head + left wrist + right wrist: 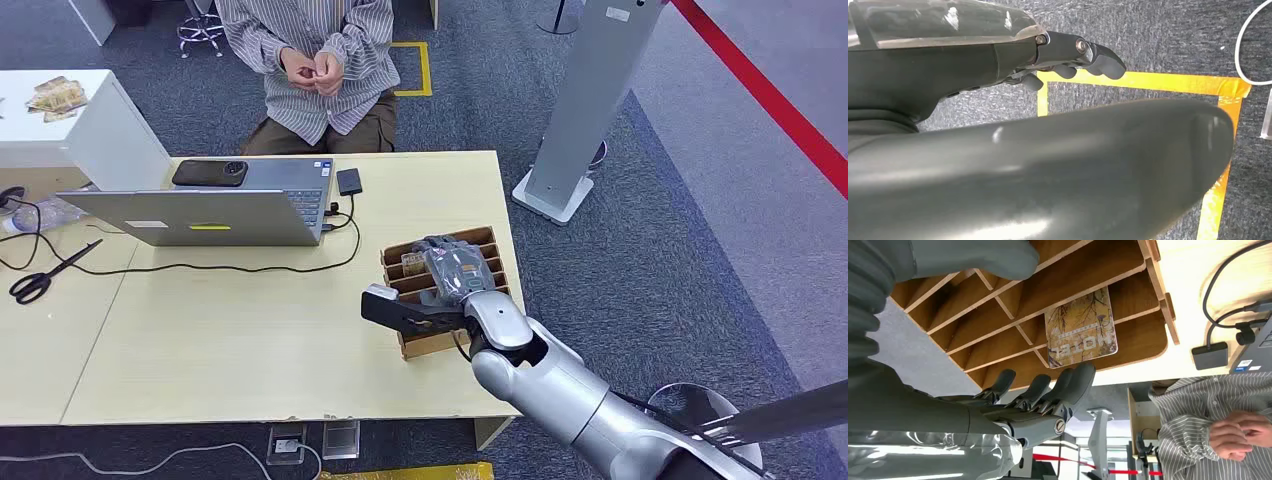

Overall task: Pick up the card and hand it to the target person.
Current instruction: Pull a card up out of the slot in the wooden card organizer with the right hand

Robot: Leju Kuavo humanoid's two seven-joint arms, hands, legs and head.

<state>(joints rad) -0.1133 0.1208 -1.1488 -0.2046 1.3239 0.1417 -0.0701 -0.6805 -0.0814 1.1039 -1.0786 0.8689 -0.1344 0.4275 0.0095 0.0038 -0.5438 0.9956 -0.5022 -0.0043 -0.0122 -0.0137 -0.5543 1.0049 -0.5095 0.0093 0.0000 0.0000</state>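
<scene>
Hanging low beside the robot's body, the left hand (pixel 1068 57) is curling its dark fingers (pixel 1100 60) inward over grey carpet and yellow floor tape (pixel 1148 80), holding nothing. Up on the table (pixel 230 330), the right hand (pixel 450 275) is hovering over the wooden slotted rack (pixel 440 262) near the table's right edge, fingers (pixel 1068 385) stretched out side by side and thumb (pixel 395 308) jutting off toward the laptop, gripping nothing. Sitting in one of the rack's slots, the card (pixel 1080 327) is showing a tan tree print, just beyond the fingertips and apart from them. Further back, an open laptop (pixel 200 210) is carrying a dark phone (pixel 210 173), with scissors (pixel 45 275) lying off at the far left. Behind the table, a person in a striped shirt (pixel 310 60) is sitting, hands clasped together.
</scene>
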